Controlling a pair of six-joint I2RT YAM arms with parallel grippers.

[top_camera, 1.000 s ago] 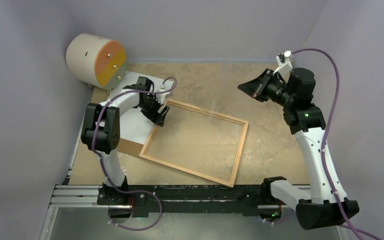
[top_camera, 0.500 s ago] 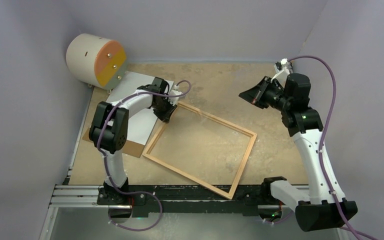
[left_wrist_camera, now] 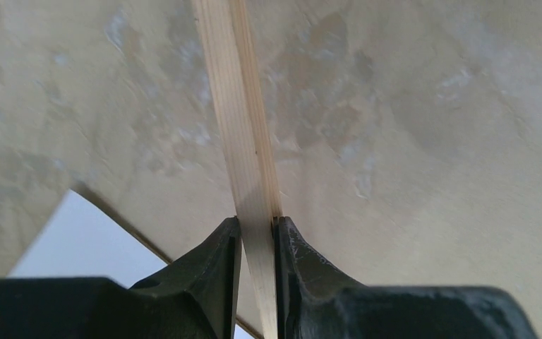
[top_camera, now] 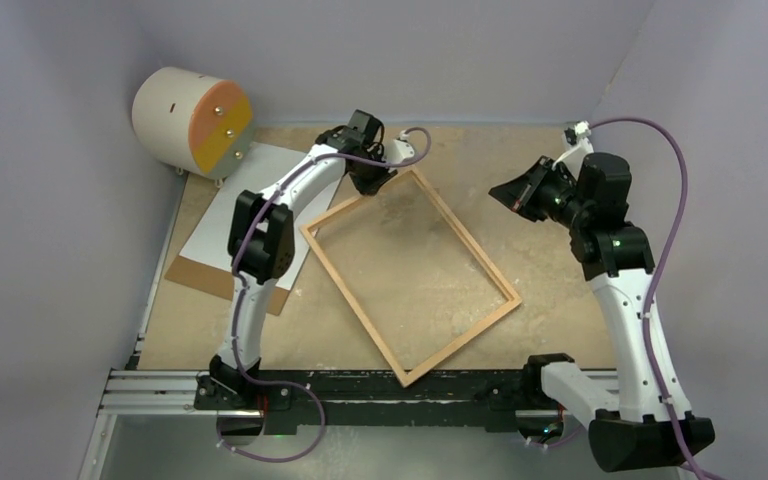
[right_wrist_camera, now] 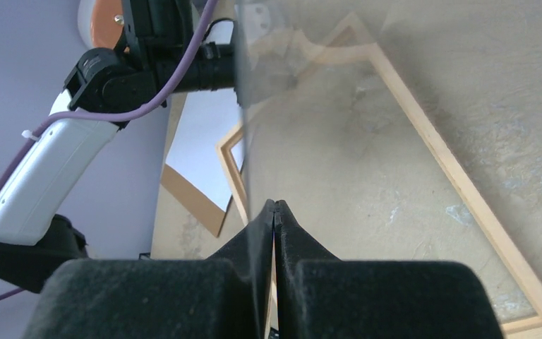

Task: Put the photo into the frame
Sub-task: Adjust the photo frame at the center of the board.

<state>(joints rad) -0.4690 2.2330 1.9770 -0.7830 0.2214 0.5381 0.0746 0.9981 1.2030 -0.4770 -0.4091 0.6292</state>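
Frame (top_camera: 468, 235) swung clockwise, outstretched left hand (top_camera: 372, 178) pinching it, right hand (right_wrist_camera: 274, 208) gripping pane (right_wrist_camera: 289, 141)

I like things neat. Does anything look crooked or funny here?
Yes. The frame sits crooked on the table, at a slant, with the left gripper pinching its far rail. Odder: the right gripper holds a clear sheet up in the air, apparently the frame's pane, out of the frame.

Frame (left_wrist_camera: 250, 141): pale bare wood, fine straight grain, matt.
Table (left_wrist_camera: 430, 106): mottled beige, rough, dull.
Left gripper (left_wrist_camera: 256, 229) fingers (left_wrist_camera: 215, 275): black plastic, matt, faintly scuffed.
Clear sheet (right_wrist_camera: 303, 106): transparent, glossy, reflective.
Photo (top_camera: 245, 195) back: smooth white paper.
Backing board (top_camera: 205, 275): brown fibreboard, matt.
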